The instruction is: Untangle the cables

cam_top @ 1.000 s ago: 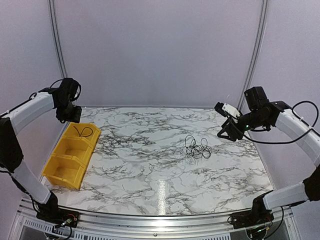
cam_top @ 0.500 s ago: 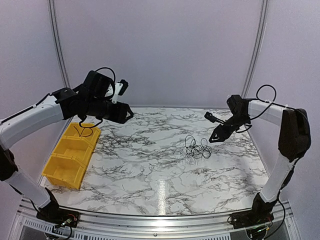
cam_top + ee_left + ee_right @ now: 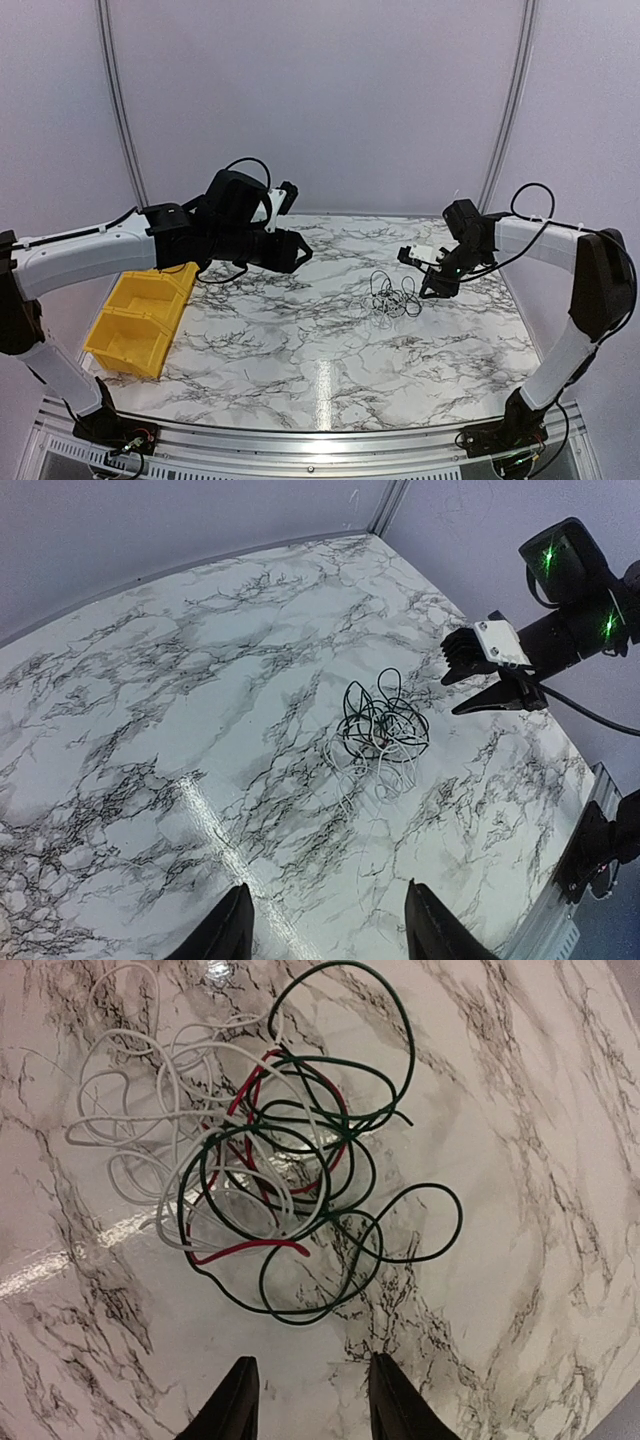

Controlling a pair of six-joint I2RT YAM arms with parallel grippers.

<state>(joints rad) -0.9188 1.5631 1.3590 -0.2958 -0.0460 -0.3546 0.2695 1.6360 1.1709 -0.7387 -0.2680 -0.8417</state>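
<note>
The cables [image 3: 393, 296] lie in one tangle on the marble table, right of centre. In the right wrist view the tangle [image 3: 270, 1170] shows dark green, white and red wires looped through each other. It also shows in the left wrist view [image 3: 382, 728]. My right gripper [image 3: 432, 286] is open and empty, low just right of the tangle; its gap [image 3: 308, 1400] sits just short of the nearest green loop. My left gripper [image 3: 300, 250] is open and empty, high over the table's left-middle, well away from the tangle; its fingertips [image 3: 232, 930] frame bare marble.
A yellow three-compartment bin [image 3: 140, 320] stands at the table's left edge, partly hidden by the left arm. The right arm's own black cable [image 3: 530, 200] loops above its wrist. The back wall and the right wall border the table.
My left arm has swung from over the yellow bin rightward toward the table's middle. My right gripper has come down and left, close to the tangle. The cables have not moved.
</note>
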